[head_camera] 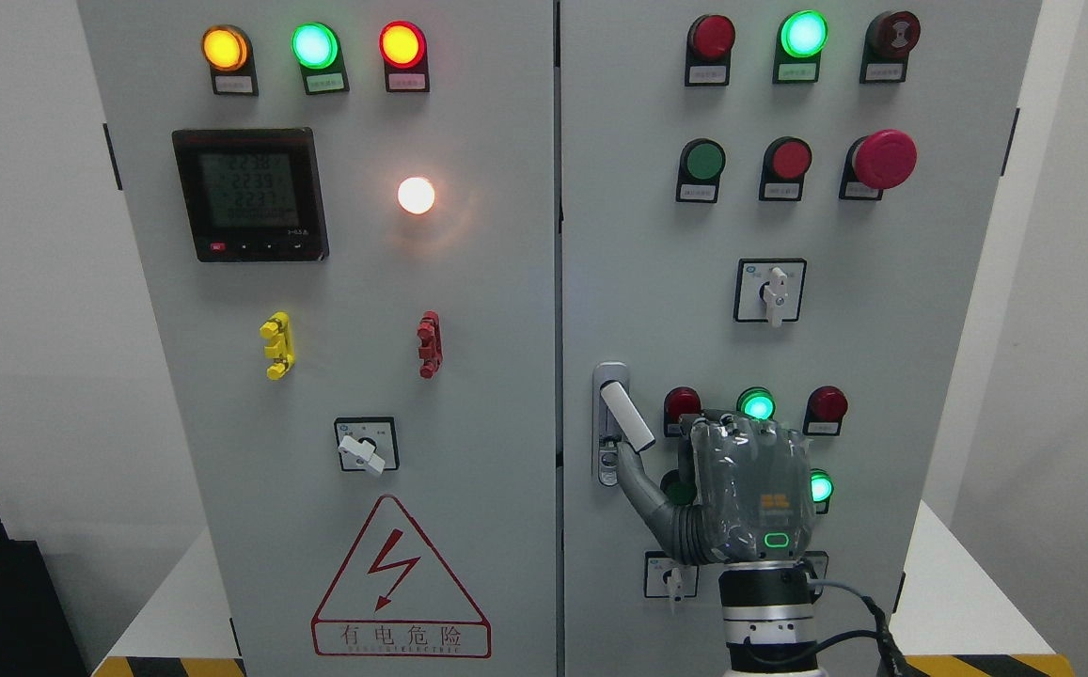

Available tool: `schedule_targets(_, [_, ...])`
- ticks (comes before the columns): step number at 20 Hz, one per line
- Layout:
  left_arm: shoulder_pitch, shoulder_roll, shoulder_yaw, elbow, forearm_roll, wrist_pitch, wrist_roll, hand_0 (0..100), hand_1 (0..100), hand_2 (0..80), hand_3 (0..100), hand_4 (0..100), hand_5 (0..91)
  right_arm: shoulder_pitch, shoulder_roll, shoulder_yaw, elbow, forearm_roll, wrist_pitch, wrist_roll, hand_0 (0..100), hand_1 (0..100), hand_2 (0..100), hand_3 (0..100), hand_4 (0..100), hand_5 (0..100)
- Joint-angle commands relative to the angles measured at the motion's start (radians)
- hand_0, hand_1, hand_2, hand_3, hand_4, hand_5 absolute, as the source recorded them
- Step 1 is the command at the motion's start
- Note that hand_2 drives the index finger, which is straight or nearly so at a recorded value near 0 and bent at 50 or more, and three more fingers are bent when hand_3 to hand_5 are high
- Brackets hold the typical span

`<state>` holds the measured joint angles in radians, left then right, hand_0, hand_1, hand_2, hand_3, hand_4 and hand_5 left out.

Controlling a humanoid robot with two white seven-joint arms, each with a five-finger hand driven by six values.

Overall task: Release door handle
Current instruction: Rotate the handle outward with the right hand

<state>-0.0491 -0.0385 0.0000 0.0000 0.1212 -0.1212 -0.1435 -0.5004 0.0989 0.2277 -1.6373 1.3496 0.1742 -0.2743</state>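
The door handle (626, 416) is a white lever on a silver plate at the left edge of the cabinet's right door (929, 376). The lever is tilted, its lower end pointing down and to the right. My right hand (741, 489) comes up from the bottom edge and sits just right of the handle, its back toward the camera. Its thumb (642, 489) stretches up and left, with the tip just below the lever's lower end. The other fingers (741, 434) point at the door beside the handle, not around it. The hand holds nothing. My left arm is out of view.
The grey electrical cabinet has two closed doors that meet at a centre seam (558, 329). The right door carries lamps, push buttons, a red emergency button (882, 158) and a rotary switch (771, 291). The left door has a meter (250, 194), a switch (367, 446) and a warning triangle (399, 581).
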Motion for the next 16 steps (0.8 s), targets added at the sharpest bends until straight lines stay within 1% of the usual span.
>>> schedule_targets(1, [0.0, 0.0, 0.011, 0.017, 0.0, 0.0, 0.001, 12, 39, 0.0, 0, 0, 0.0, -0.001, -0.001, -0.005, -0.003, -0.001, -0.001, 0.001, 37, 26, 93, 100, 100, 100])
schedule_targets(13, [0.0, 0.0, 0.011, 0.017, 0.0, 0.0, 0.001, 12, 39, 0.0, 0, 0, 0.0, -0.001, -0.002, -0.008, -0.001, -0.001, -0.001, 0.0, 37, 26, 93, 100, 100, 100])
schedule_targets(16, [0.0, 0.0, 0.011, 0.017, 0.0, 0.0, 0.001, 12, 39, 0.0, 0, 0, 0.0, -0.001, -0.002, -0.018, -0.001, -0.001, -0.001, 0.0, 37, 26, 93, 100, 100, 100])
